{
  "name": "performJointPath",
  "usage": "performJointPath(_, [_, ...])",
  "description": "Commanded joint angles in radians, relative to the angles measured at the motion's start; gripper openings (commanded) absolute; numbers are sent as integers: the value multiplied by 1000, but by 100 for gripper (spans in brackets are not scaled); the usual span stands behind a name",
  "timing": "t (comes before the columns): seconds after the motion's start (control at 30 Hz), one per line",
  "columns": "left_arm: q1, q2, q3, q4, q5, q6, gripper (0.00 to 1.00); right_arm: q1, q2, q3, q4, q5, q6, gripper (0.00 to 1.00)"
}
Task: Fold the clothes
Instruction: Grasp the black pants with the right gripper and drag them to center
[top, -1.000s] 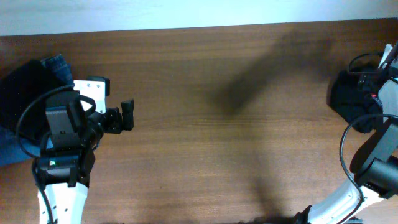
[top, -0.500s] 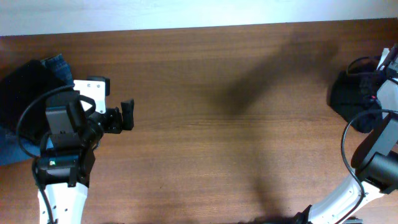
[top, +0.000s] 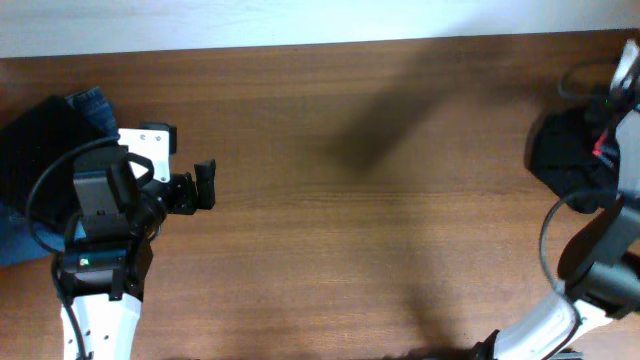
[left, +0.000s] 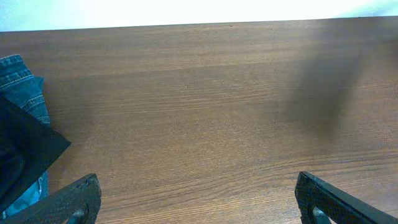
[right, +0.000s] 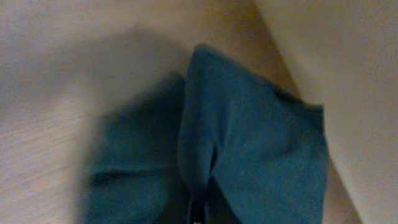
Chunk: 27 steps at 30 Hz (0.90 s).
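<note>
The clothes (top: 560, 160) are a crumpled black heap at the table's right edge, with a small red label (top: 600, 150) showing. My right gripper (top: 606, 118) is over the heap's far side, its fingers hidden by cloth and cables. In the right wrist view the dark cloth (right: 261, 162) fills the lower middle and bunches into a pinched fold at my right gripper (right: 198, 214), which is shut on it. My left gripper (top: 205, 186) is far from the heap on the left. It stands wide open over bare wood (left: 198, 199), holding nothing.
At the left edge a piece of black cloth (top: 40, 150) lies on blue denim jeans (top: 95, 105), and both show in the left wrist view (left: 25, 93). Brown table wood (top: 380, 220) runs between the arms. The far table edge meets a white wall.
My right gripper has closed on the cloth and shifted toward the far edge, drawing the heap's top with it. The left arm has not moved.
</note>
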Motion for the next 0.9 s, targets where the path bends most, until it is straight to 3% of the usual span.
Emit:
performJointPath(0.0, [-4,-2,21,7,15,-10,99,132,-164,228,-201,-494,-199,4])
performJointPath(0.13, [-4,-2,21,19,15,-10,99,240,-187,358,-343,-514,-233,4])
performJointPath(0.37, [-4,-2,21,23,15,-10,99,282,-188,374,-327,-512,-124,3])
performJointPath(0.87, [-4,-2,21,27,15,-10,100,298,-188,374,-332,-526,-99,4])
